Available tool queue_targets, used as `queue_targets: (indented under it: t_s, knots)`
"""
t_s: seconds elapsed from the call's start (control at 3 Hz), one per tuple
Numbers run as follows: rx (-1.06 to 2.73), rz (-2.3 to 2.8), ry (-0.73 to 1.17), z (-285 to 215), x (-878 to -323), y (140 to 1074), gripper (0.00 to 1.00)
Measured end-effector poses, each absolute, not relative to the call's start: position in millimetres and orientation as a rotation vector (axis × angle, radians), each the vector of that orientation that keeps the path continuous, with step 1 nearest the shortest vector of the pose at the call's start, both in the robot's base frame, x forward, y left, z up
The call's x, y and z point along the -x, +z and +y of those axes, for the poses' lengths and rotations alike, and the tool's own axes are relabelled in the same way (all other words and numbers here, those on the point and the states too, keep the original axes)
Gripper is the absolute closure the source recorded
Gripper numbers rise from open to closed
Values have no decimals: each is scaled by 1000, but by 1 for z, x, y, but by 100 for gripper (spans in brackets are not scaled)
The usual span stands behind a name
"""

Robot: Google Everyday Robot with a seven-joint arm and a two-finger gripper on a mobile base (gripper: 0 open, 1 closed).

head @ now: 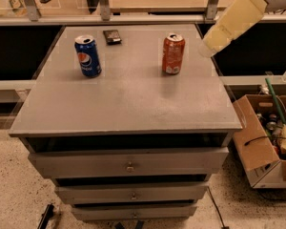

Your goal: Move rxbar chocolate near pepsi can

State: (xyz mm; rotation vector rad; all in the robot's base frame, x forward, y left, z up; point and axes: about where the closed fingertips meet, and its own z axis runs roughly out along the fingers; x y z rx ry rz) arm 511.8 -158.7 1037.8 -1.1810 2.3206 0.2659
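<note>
Saw the gripper [208, 46] at the far right, pale yellow, slanting down and to the left, its tip over the far right corner of the counter [128, 104] in the view, touching nothing. Could not tell whether open or closed. Found the rxbar [112, 36] lying flat by the far edge of the counter, a little left of centre, dark, well apart from the gripper. Noted the pepsi can [88, 56] upright on the far left part, nearer than the rxbar and to its left, close but not touching. Noted a red can [173, 54] upright on the far right part, well apart from the pepsi can, just left of the gripper's tip and clear of it. Counted three drawers [128, 163] under the counter, a dark gap above each front and a small knob at each centre. Spotted a box [257, 147] of cardboard on the speckled floor to the right, flaps open, holding small items too jumbled to name, with a green rod [275, 104] sticking up out of it. Spotted a black object [45, 216] on the floor at the near left, too cut off to name.
</note>
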Motion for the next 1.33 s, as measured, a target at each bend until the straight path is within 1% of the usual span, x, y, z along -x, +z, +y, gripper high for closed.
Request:
queue_targets:
  t_s: [0.67, 1.33]
  knots:
    - [1143, 2301, 295, -151, -520, 1042, 0]
    - [958, 2224, 504, -114, -550, 1063, 0]
